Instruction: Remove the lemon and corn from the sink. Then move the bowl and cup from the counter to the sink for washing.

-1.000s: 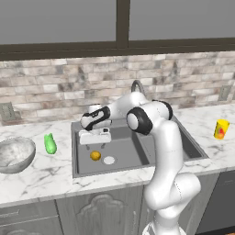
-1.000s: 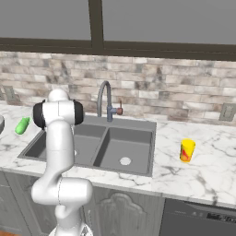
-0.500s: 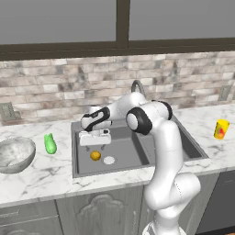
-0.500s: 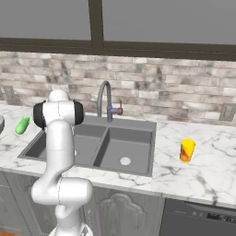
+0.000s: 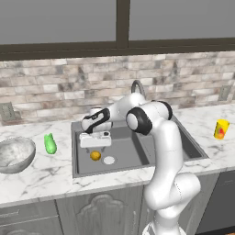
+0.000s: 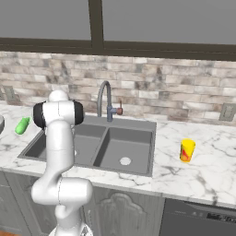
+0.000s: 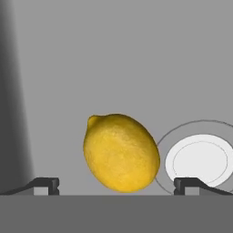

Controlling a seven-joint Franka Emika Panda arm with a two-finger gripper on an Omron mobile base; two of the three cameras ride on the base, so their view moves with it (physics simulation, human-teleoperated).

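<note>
Plump yellow lemon (image 7: 120, 152), nubbed end, beside the white drain (image 7: 199, 160)

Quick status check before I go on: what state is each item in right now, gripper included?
gripper: open, empty, above the lemon
lemon: lying on the sink floor beside the drain, not gripped
corn: out of the sink, on the counter
bowl: upright on the counter, not yet in the sink
cup: upright on the counter
sink: faucet not running
</note>
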